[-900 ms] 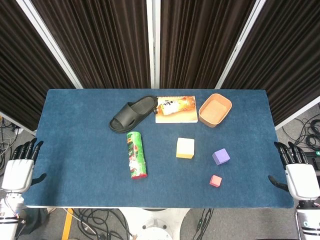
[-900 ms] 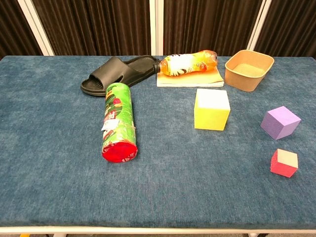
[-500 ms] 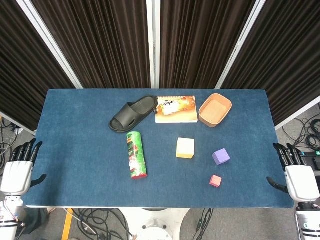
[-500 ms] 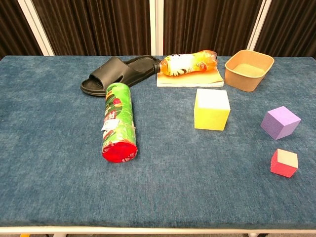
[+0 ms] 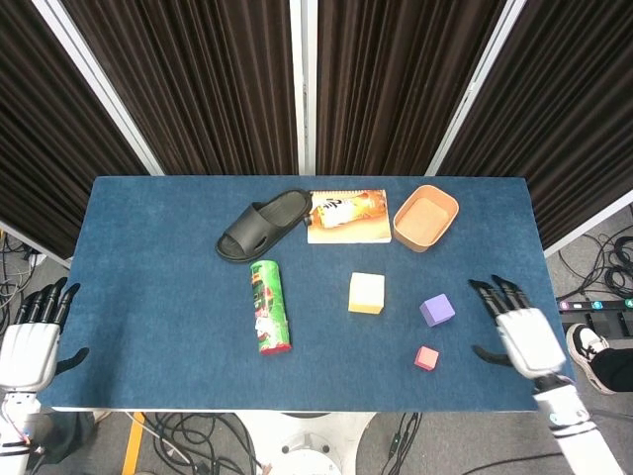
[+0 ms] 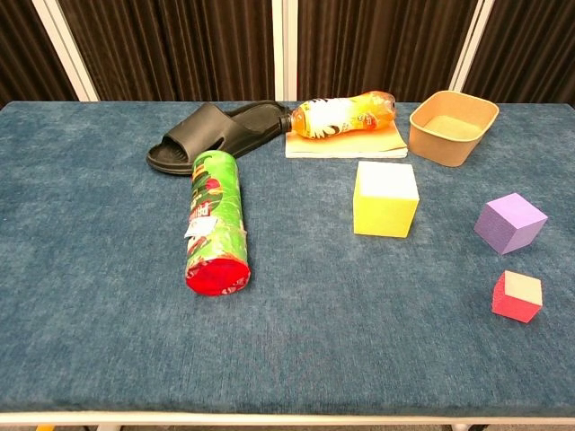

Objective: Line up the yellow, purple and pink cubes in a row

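purple cube: just left of my right hand, apart
pink cube: near it, front
yellow cube: mid-table, further left
right hand: fingers spread, empty
left hand: spread, off the table's edge

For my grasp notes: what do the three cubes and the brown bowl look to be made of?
Yellow cube, purple cube, pink cube: matte, no shine, softly rounded edges, probably foam, possibly painted wood. Brown bowl: dull tan, thin-walled, likely paper or moulded pulp.
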